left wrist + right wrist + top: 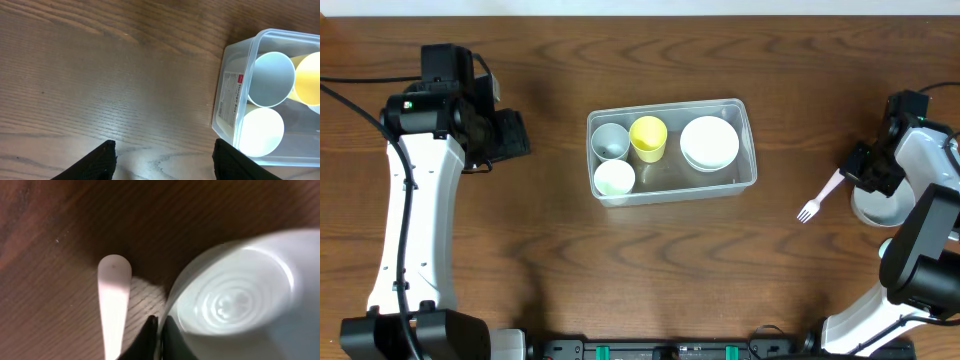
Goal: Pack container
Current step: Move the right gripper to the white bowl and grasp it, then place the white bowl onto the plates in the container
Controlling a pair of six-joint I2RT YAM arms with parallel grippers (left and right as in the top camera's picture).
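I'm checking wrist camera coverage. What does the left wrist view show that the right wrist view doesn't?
Only left wrist: one end of the container, holding a grey cup, a yellow cup and a white cup, plus the open left tool. Only right wrist: the handle end of a pale fork and a white bowl, its rim apparently pinched by the right tool. Both: the wooden table.

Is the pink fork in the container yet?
Out: the pink fork lies on the table, right of the container and clear of its wall.
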